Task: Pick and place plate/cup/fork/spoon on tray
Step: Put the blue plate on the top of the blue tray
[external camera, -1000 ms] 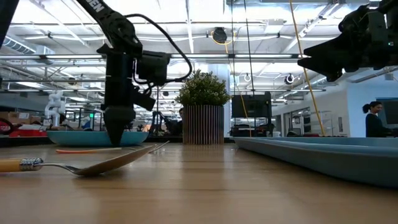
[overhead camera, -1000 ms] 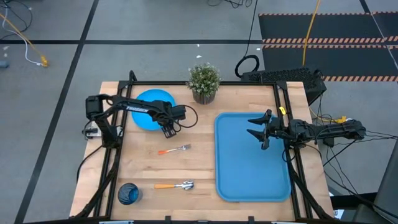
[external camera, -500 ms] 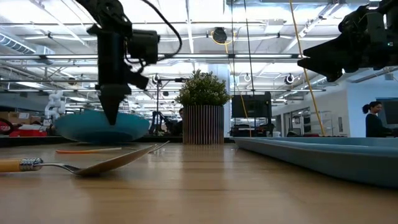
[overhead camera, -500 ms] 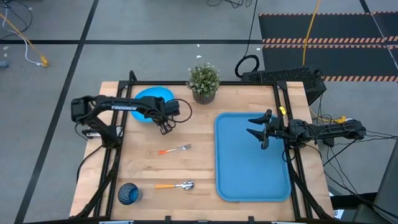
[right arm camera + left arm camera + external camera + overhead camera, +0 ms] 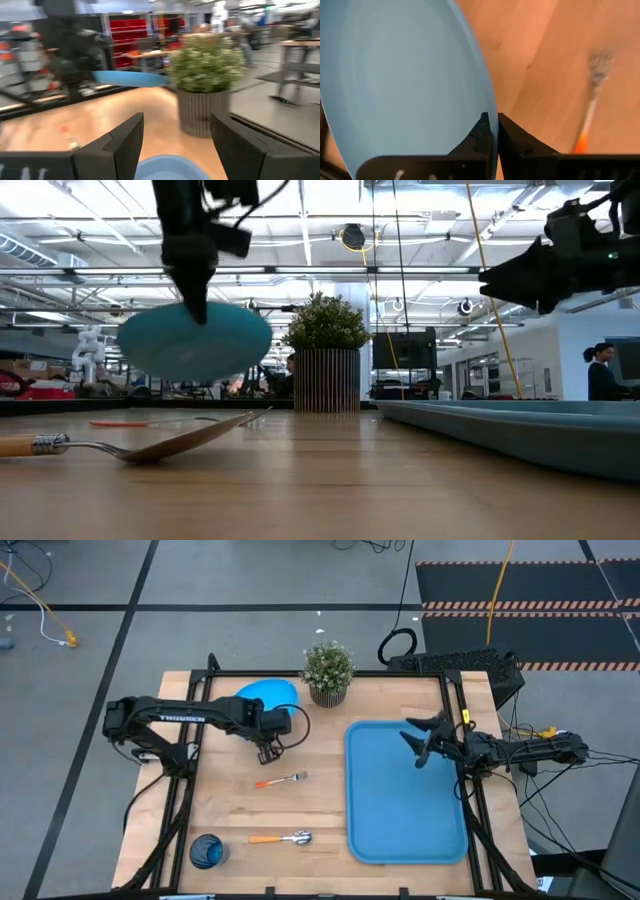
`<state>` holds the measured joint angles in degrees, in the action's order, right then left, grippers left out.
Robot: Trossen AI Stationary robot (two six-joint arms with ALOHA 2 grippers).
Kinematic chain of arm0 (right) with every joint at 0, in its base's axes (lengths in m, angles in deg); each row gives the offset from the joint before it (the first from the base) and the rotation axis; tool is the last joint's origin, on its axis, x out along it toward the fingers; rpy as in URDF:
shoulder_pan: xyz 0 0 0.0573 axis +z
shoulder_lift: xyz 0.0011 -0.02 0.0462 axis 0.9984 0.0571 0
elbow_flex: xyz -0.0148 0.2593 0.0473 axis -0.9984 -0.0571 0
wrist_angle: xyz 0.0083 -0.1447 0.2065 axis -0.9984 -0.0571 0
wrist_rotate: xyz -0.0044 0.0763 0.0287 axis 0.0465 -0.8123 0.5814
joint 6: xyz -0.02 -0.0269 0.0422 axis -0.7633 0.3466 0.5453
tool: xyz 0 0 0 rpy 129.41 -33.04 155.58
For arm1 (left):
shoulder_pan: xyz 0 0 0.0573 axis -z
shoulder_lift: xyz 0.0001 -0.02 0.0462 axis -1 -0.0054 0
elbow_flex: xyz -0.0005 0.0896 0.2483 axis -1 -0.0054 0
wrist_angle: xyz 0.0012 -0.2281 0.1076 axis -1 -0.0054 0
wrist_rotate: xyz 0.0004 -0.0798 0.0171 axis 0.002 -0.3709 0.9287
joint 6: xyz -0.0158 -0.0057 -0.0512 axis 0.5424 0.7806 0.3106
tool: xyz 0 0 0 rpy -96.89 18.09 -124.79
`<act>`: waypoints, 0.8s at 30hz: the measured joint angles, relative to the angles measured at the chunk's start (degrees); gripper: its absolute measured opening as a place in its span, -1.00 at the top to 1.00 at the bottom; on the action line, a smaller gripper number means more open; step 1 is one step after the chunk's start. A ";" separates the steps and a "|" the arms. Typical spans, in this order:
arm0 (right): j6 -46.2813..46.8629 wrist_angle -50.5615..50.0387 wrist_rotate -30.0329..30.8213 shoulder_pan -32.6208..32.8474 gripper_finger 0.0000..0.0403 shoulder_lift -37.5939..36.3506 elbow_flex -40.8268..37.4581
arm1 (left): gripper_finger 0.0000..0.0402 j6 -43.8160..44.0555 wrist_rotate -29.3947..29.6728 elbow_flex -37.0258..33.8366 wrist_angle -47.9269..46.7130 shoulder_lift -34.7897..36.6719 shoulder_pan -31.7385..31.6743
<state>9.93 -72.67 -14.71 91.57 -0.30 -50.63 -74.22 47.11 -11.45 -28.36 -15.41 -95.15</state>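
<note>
From my station the desk (image 5: 300, 810) is the biggest thing I see, bare light wood with the tray (image 5: 400, 830) lying flat on its right half, a large blue rectangle with rounded corners and a raised rim. In the low view the tray's near rim runs off the picture's right edge.

The plate (image 5: 268, 693) is next in size: round, plain sky blue, lifted clear of the desk near the back, left of the potted plant (image 5: 328, 670). The low view shows it tilted in the air with its underside toward the camera. My left gripper (image 5: 266, 749) has its fingers pressed together on the plate's rim; the left wrist view shows the two dark fingertips (image 5: 482, 131) pinching the edge, with the plate filling most of that picture and cut off at its borders.

The potted plant stands at the back edge of the desk, between the plate and the tray. My right gripper (image 5: 424, 742) hangs above the tray's far end, fingers spread and holding nothing.

The cup (image 5: 206, 851), small, round and dark blue, sits at the front left corner. The spoon (image 5: 283, 837) lies just right of it, yellow-orange handle toward the cup. The fork (image 5: 280, 780) lies behind the spoon, below the left gripper; the wrist view shows it only as a blur.
</note>
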 joint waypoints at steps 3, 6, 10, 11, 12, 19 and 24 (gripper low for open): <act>0.05 -0.01 1.51 0.00 -0.10 0.00 0.00 | 0.95 -1.88 3.11 4.01 -2.28 -0.36 3.24; 0.09 0.01 1.49 0.00 -0.10 0.00 0.00 | 0.95 -3.26 4.58 7.12 -2.76 -0.98 6.79; 1.18 0.20 1.51 0.00 -0.10 0.02 0.00 | 0.95 -4.24 4.52 11.43 -2.72 -3.75 11.07; 1.46 0.33 1.51 0.00 -0.10 0.01 0.00 | 0.95 -4.74 4.50 12.81 -2.81 -4.91 11.84; 1.56 0.32 1.51 0.00 -0.10 0.00 0.00 | 0.95 -5.30 4.52 14.38 -3.03 -6.38 12.52; 4.47 -0.10 1.66 0.00 -0.10 0.00 0.00 | 0.95 -11.07 6.89 29.90 -8.97 -21.59 14.89; 9.11 -2.36 10.27 0.01 -0.11 0.00 2.20 | 0.95 -15.97 8.70 42.16 -8.87 -30.02 15.41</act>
<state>19.04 -75.03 -4.44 91.58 -0.30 -48.43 -90.19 55.82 30.70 -37.24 -45.43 -79.74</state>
